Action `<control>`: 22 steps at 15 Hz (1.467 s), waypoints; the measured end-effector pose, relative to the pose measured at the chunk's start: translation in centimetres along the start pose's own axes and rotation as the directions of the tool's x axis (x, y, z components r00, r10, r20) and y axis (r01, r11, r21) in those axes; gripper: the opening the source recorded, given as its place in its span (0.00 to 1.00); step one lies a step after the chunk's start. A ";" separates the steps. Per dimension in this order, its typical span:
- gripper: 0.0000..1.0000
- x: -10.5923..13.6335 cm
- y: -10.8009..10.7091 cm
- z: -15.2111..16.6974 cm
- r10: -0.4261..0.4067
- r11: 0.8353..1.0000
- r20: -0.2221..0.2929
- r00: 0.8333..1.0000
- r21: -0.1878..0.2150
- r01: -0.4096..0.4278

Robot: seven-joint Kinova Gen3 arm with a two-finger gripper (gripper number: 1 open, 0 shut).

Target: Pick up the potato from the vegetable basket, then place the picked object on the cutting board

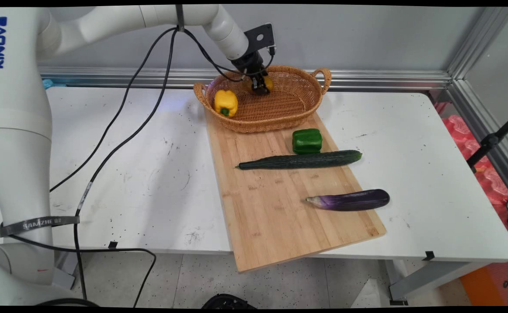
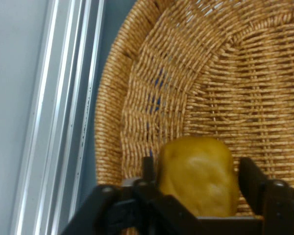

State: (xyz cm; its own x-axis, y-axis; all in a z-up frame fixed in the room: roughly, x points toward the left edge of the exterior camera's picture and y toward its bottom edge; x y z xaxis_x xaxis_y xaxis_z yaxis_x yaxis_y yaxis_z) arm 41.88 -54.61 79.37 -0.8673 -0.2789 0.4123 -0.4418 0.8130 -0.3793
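the claw (image 2: 198, 169) sits in the wicker basket (image 1: 280, 115), its fingers closed against a yellow-orange potato (image 2: 198, 178).

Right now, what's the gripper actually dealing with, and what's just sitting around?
In play:
black two-finger gripper, fingers either side of the yellowish-brown rounded lump
oval wicker basket

Lying about:
yellow bell pepper
green bell pepper
long dark-green cucumber
purple eggplant
bamboo cutting board
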 end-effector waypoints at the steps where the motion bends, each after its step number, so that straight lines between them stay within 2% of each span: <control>1: 0.00 0.0 0.1 0.0 -0.002 1.000 0.001 1.000 -0.002 0.002; 11: 0.00 0.8 1.4 -0.7 -0.037 0.999 -0.006 0.999 -0.027 0.037; 16: 0.00 3.7 2.2 -3.1 -0.065 0.997 -0.042 0.997 -0.053 0.063; 22: 0.00 8.5 4.4 -7.6 -0.129 0.985 -0.096 0.987 -0.131 0.116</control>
State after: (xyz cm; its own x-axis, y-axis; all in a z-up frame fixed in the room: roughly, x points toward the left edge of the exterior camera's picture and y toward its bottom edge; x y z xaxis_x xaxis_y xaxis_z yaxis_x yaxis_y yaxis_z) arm 34.28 -49.48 87.51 -0.7771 -0.3309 0.5353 -0.5053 0.8351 -0.2173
